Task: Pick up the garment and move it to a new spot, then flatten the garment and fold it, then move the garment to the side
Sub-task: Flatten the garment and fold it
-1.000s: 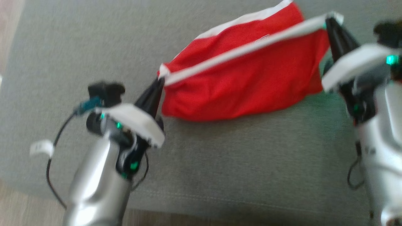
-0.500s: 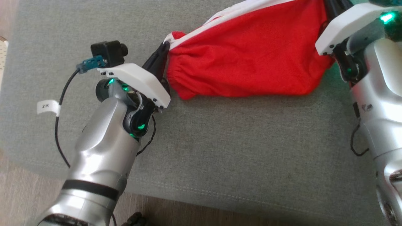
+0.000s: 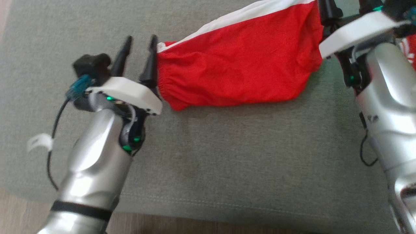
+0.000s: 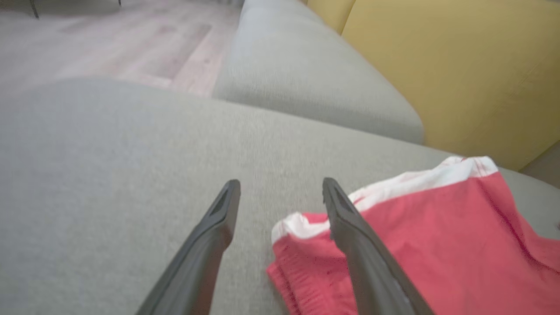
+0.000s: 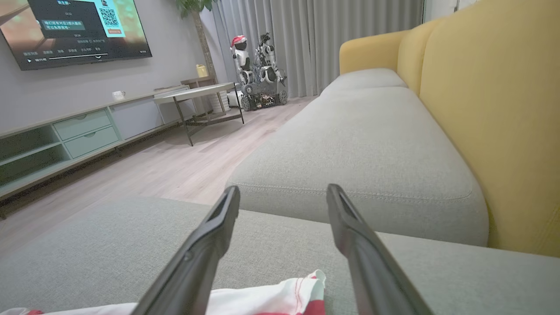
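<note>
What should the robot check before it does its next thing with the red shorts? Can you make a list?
1. Left hand open, gripping nothing: ok.
2. Right hand open, gripping nothing: ok.
3. Red shorts lying on the grey cushion: ok.
4. Shorts smoothed flat: not ok, the end by the left hand is puckered.
5. Shorts folded neatly: cannot tell.
</note>
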